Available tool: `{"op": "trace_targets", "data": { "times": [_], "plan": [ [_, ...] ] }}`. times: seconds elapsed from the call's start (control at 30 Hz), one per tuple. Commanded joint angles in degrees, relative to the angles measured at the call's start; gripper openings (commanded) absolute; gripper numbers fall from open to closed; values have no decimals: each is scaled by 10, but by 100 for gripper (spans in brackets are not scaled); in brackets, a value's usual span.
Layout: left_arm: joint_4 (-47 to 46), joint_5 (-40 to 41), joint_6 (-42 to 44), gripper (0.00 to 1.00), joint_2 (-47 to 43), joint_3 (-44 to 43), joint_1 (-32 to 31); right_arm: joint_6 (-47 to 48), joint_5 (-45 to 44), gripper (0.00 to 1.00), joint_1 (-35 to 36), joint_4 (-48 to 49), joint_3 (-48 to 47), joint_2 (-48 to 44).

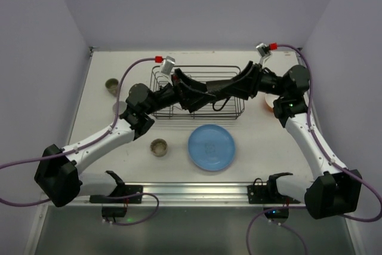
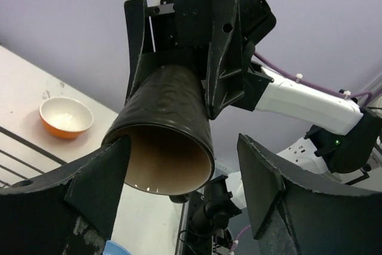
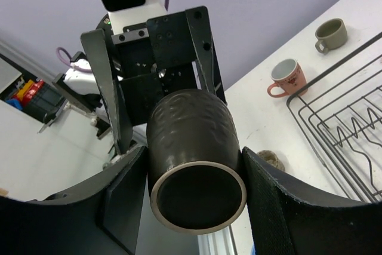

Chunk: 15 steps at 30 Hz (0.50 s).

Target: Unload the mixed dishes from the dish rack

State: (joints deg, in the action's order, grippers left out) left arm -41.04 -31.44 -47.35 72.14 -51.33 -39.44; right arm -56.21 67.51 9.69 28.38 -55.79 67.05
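**Dark brown cup held in mid-air between both claws, over the rack**

Cup: the dark brown cup [image 3: 191, 129] has a glossy, faintly dimpled wall. The end facing the right wrist camera carries a paler ring around a dark hollow. The left wrist view gives the other end, a wider mouth, lighter brown inside, with a glint at the lower lip.

Position: off the table [image 1: 262, 147], lying sideways between the two claws, which meet above the dish rack [image 1: 197, 68].

Right gripper [image 3: 194, 160]: both fingers pressed against the cup's sides, pinching it.

Left gripper [image 2: 182, 165]: spread around the mouth. One finger [image 2: 89, 183] overlaps the rim; the other stands apart from it with a gap showing.

View notes:
- The top view shows the cup partly hidden behind the meeting wrists. It shows the blue plate [image 1: 211, 147] and the beige cup [image 1: 159, 147] near each other on the table, on the near side of the rack.
- The left wrist view shows the orange bowl [image 2: 66, 117] plainly, white inside and upright on the table. The top view gives only a sliver of it beside the right arm.
- The right wrist view shows the pink cup [image 3: 286, 77] and the olive-grey cup [image 3: 331, 34] upright on the table, outside the rack's corner.
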Motion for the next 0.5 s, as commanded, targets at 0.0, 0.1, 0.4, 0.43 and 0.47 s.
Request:
{"op": "trace_targets", "data": {
  "times": [0.0,0.1,0.4,0.43,0.47],
  "plan": [
    [-16,27,13,75,11,-27,-25,19,-2,0,0,10,-6,-19],
    [-7,42,20,63,7,-36,-43,51,-22,0,-1,-31,-17,-23],
    [15,77,31,0,5,-46,-59,80,-40,0,-1,-60,-22,-30],
    [16,78,32,0,5,-47,-59,80,-40,0,-1,-57,-20,-29],
    [15,80,36,0,6,-46,-60,80,-38,0,0,-54,-19,-31]
  ]
}}
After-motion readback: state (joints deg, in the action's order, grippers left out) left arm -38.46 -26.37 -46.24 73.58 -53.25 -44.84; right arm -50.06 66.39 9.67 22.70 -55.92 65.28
